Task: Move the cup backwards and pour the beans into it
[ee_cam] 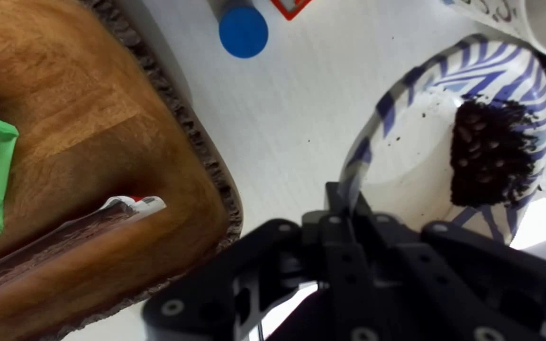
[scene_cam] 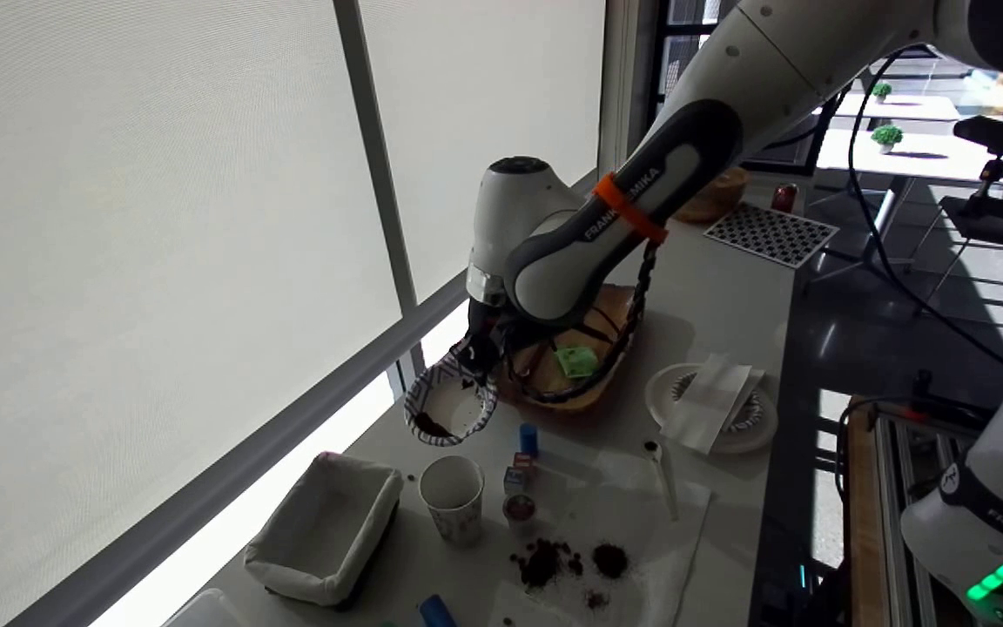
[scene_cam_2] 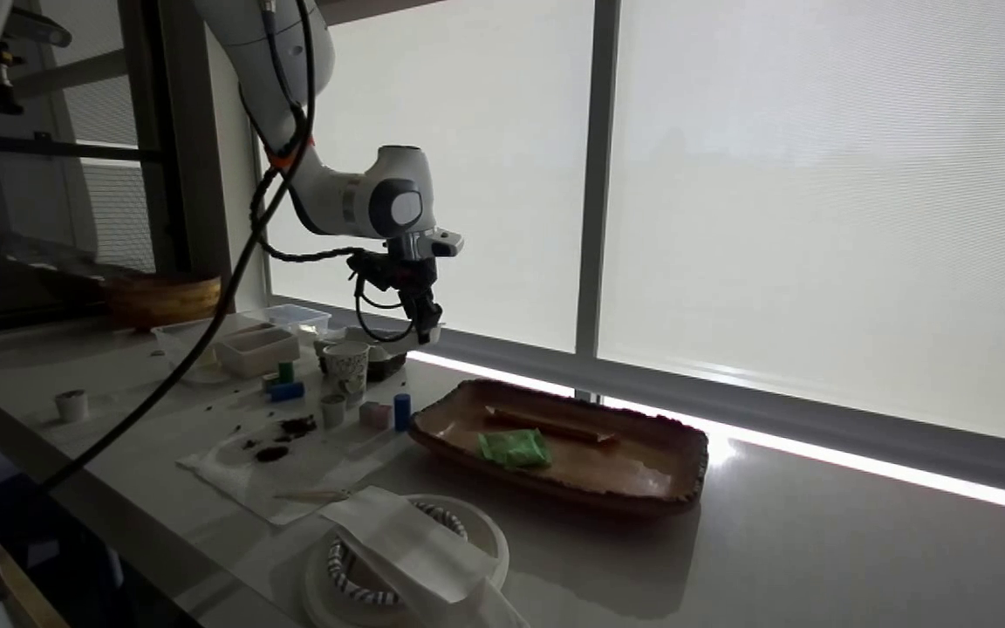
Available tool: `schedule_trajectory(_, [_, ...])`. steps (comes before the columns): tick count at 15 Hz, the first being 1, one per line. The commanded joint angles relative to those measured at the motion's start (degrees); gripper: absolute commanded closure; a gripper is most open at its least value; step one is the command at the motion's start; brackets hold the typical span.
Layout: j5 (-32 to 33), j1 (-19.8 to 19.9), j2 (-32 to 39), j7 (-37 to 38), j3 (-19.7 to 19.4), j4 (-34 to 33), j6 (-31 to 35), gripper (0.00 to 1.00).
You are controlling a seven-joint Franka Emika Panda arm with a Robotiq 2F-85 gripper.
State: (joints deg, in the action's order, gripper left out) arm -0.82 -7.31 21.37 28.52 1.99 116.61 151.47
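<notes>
The cup (scene_cam: pixel 452 508) stands upright on the table (scene_cam: pixel 715 292) beside the basket (scene_cam: pixel 319 522). The gripper (ee_cam: pixel 347 203) clamps the rim of the bowl (ee_cam: pixel 408 175), with the beans (ee_cam: pixel 486 156) heaped against the wall away from the jaws; that lopsided load could twist the rim in so narrow a hold. Tipping before the lip overhangs the cup would likely scatter them on the table; swinging in too low might topple the cup, which looks light.

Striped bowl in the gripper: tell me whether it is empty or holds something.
Partly filled: the wrist view shows dark beans heaped against one side of the striped bowl, its pale bottom partly bare.
</notes>
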Motion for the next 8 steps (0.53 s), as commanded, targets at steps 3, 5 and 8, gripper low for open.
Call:
schedule_trajectory(3, [-7.28, -0.84, 5.57, 4.87, -1.65, -1.59, 5.69, 0.99])
schedule_trajectory(5, [-8.98, -1.13, 7.25, 6.19, -1.85, -2.07, 7.14, 0.99])
schedule_trajectory(8, [-11.33, -1.31, 9.21, 7.83, -1.87, -2.54, 8.49, 0.99])
